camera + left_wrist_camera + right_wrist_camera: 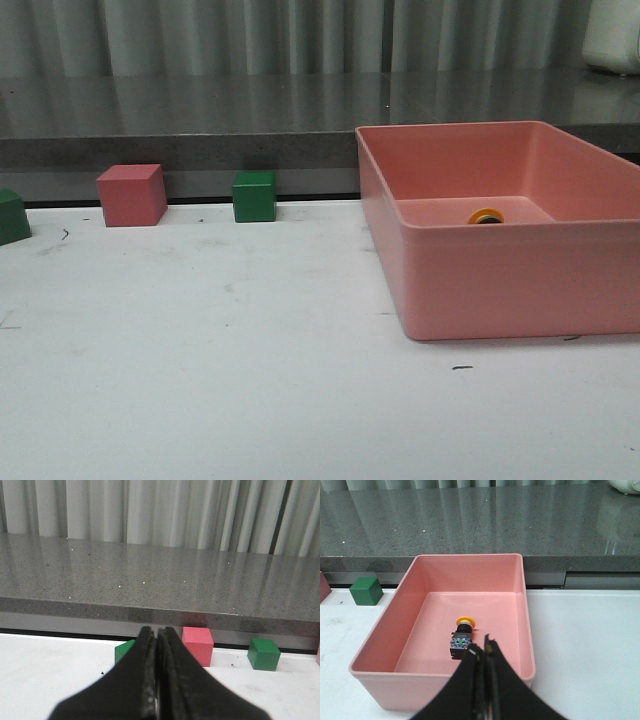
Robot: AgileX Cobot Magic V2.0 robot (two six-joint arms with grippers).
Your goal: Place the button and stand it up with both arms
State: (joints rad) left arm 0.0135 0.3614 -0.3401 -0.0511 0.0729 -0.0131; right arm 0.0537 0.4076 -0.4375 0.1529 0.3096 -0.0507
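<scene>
The button [462, 639] lies on its side on the floor of the pink bin [385, 630], yellow cap toward the far wall, black body and clear base toward me. In the front view only its yellow cap [486, 216] shows over the bin's near wall [510, 280]. My right gripper [483, 645] is shut and empty, hanging above the bin's near rim, just short of the button. My left gripper [156, 632] is shut and empty above the white table, pointing at the cubes by the back ledge. Neither arm shows in the front view.
A pink cube [131, 194] and a green cube [254, 196] stand at the table's back edge, another green cube [12, 216] at far left. A grey stone ledge [200, 120] runs behind them. The bin fills the right side of the white table [220, 370].
</scene>
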